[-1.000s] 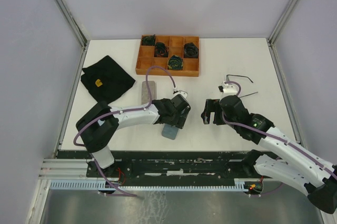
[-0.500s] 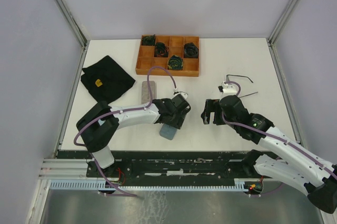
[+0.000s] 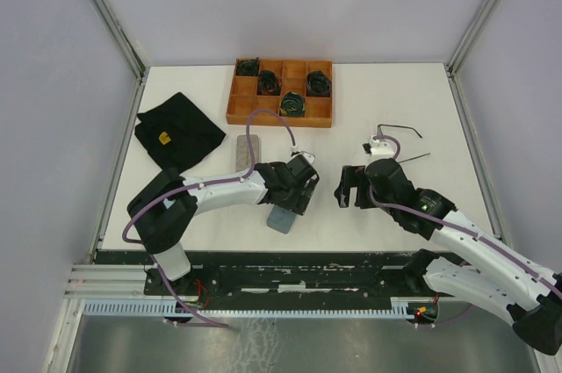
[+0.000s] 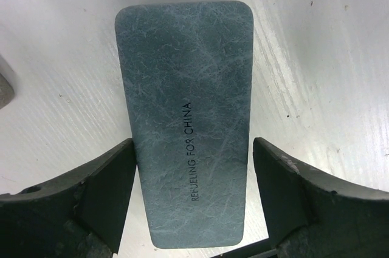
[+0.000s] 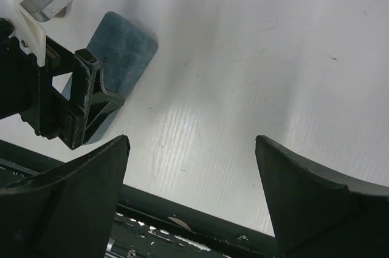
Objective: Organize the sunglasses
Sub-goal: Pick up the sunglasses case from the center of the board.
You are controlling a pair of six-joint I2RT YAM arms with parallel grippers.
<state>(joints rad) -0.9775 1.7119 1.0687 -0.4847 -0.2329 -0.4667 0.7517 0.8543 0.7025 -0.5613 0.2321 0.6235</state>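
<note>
- my left gripper [image 4: 193, 152] straddles the blue-grey oblong fabric case [image 4: 185, 70], which lies flat by the near edge of the white worktop [image 3: 413, 92]. the jaws sit right at its long sides, but i cannot tell whether they pinch it.
- my right gripper [image 5: 191, 142] hangs released and empty, probably free to fetch glasses.
- the thin dark wire-framed sunglasses [image 3: 397, 128] lie uncased toward the right edge.

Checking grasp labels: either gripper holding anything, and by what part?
Nothing held. Left gripper straddles the blue-grey oblong fabric case around its middle, jaws open, gap beside one finger. Right gripper is open, empty.
</note>
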